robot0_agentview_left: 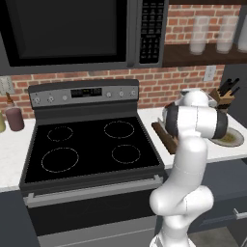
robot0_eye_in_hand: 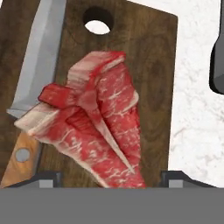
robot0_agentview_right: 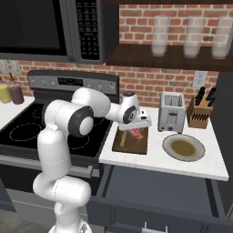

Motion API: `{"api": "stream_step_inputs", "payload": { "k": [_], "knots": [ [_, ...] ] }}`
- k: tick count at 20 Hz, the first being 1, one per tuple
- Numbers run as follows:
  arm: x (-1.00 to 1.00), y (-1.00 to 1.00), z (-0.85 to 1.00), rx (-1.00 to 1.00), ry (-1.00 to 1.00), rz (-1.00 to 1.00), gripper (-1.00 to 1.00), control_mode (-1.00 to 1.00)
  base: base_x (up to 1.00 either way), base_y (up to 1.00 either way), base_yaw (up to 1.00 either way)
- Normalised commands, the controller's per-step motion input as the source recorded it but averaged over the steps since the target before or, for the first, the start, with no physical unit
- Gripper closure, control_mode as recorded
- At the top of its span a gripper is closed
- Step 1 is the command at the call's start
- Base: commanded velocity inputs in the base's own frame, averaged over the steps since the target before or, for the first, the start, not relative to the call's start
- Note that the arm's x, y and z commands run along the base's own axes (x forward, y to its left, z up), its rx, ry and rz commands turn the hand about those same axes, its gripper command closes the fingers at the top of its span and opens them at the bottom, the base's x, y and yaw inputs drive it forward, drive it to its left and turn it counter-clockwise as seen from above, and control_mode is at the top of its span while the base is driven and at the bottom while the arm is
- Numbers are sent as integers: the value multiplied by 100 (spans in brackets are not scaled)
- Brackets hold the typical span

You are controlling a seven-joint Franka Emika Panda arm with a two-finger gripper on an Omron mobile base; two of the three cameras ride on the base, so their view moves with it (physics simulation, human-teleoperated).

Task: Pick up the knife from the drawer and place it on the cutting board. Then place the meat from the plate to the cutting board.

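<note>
now the meat [robot0_eye_in_hand: 98,127] lies on the cutting board [robot0_eye_in_hand: 153,65] between the wide pincer's [robot0_eye_in_hand: 111,177] tips.

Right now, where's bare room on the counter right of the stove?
Bare white counter lies between the cutting board and the plate, and along the front edge. The board is crowded: knife, meat and gripper. The toaster and knife block line the back.
</note>
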Motion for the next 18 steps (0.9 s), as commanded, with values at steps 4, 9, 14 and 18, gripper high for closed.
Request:
{"api": "stream_step_inputs", "payload": {
  "k": [4, 9, 14, 18],
  "knots": [
    [0, -9, 0, 3, -1, 0, -100, -100, 0, 0, 0],
    [-43, 3, 35, 2, -4, 0, -100, -100, 0, 0, 0],
    [-98, 0, 99, 1, -12, 0, -100, -100, 0, 0, 0],
    [-100, 4, 93, 0, -19, 0, -100, -100, 0, 0, 0]
  ]
}}
